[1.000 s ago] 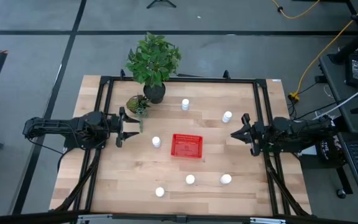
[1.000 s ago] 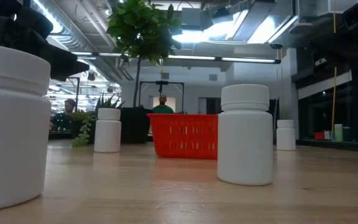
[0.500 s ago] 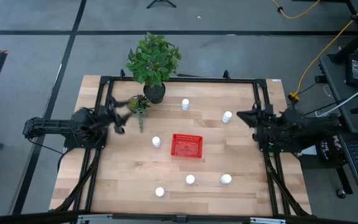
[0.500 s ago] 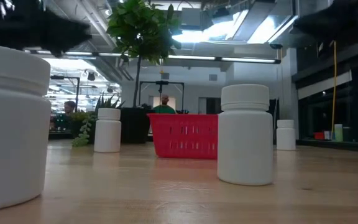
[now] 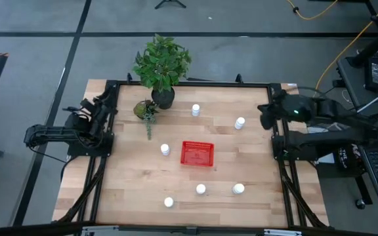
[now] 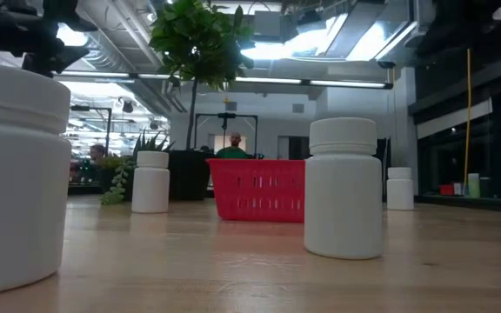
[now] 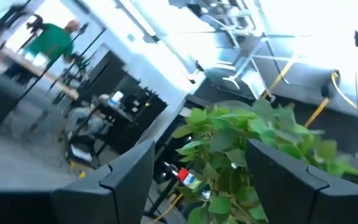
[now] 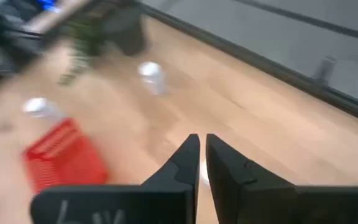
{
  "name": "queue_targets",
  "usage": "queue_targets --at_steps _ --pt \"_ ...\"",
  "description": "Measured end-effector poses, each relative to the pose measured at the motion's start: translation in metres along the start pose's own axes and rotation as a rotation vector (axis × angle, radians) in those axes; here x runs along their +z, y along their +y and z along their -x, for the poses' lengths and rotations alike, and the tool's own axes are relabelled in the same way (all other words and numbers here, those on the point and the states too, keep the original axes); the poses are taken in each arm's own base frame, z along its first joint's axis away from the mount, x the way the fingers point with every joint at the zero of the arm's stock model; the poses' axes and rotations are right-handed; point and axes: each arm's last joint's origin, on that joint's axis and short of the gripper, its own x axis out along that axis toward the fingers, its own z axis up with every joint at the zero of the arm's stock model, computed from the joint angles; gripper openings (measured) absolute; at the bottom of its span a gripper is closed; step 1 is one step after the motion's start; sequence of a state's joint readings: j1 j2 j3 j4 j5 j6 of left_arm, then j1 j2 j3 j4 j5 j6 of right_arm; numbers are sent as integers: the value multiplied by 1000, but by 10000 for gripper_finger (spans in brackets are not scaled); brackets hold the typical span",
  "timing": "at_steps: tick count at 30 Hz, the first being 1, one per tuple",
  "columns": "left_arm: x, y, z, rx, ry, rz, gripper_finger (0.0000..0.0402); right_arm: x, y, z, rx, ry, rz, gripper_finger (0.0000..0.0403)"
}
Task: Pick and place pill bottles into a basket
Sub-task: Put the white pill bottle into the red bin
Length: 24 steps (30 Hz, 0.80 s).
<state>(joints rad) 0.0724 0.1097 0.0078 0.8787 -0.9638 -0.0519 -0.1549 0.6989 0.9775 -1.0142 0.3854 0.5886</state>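
Observation:
Six white pill bottles stand upright on their bases on the wooden table: two far (image 5: 195, 110) (image 5: 240, 122), one left of the basket (image 5: 165, 150), three near the front (image 5: 168, 202) (image 5: 201, 189) (image 5: 239, 189). The red mesh basket (image 5: 197, 153) sits at the table's middle and shows no bottle in it. My left gripper (image 7: 197, 171) is open and empty, raised over the table's left edge (image 5: 104, 103) and facing the plant. My right gripper (image 8: 202, 149) is shut and empty, raised at the right edge (image 5: 265, 117), right of the far right bottle (image 8: 202, 172).
A black pot with a leafy plant (image 5: 163, 72) stands at the far left, with a small plant (image 5: 145, 110) beside it. The black frame rails (image 5: 275, 131) run along the table's sides. In the low view a bottle (image 6: 344, 187) stands in front of the basket (image 6: 259, 189).
My left gripper has drawn back from beside the small plant toward the table's left and far edges, has risen and has tipped upward. My right gripper has gone toward the far edge and has risen. Bottles and basket have stayed in place.

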Motion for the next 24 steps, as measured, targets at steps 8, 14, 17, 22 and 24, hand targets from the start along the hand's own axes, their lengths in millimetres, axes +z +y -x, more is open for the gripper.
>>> queue_targets --at_steps 8,14,17,22,24 --pt "0 -5 0 -201 -7 -99 245 31 17 -41 46 110 -72 32" --pt "-2 -7 0 -277 6 -111 246 43 34 -67 126 83 -132 32" --pt "-2 -7 0 -277 12 -114 244 45 38 -80 99 83 -101 32" --pt "-3 -8 1 -293 17 -103 246 47 44 -98 79 83 -159 32" --pt "-4 -8 1 -293 27 -111 246 46 45 -104 81 103 -122 32"
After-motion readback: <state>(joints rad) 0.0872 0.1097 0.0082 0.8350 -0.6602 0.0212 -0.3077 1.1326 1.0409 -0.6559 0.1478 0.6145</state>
